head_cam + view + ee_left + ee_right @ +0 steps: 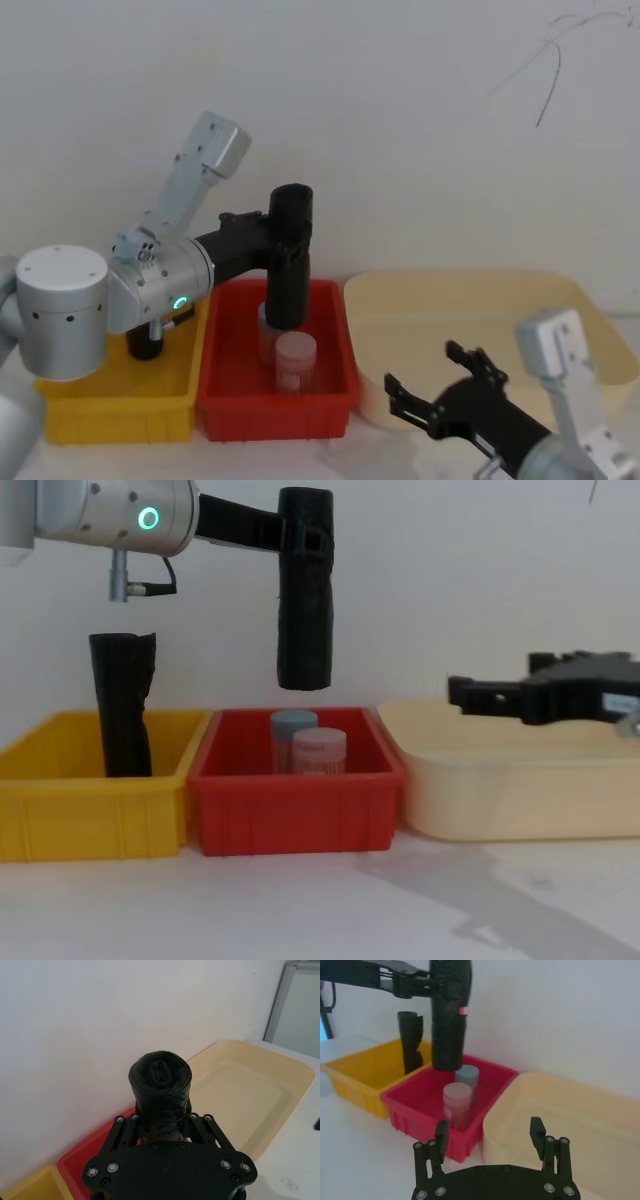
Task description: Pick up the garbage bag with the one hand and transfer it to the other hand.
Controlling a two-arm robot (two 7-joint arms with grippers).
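The garbage bag (290,262), a thick smooth black roll, hangs upright above the red bin (345,345). My left gripper (283,230) is shut on its upper part, coming in from the left. In the chest view the garbage bag (304,610) has its lower end just above the jars, with the left gripper (300,535) near its top. The left wrist view looks onto the roll's rounded top (160,1077). My right gripper (425,370) is open and holds nothing, low over the cream tray (450,295), off to the right of the bag (449,1025).
A slimmer black roll (122,705) with a ragged top stands in the yellow bin (90,815). Two lidded jars (318,750) stand in the red bin (295,815). The cream tray (520,790) lies right of it. A white wall runs close behind.
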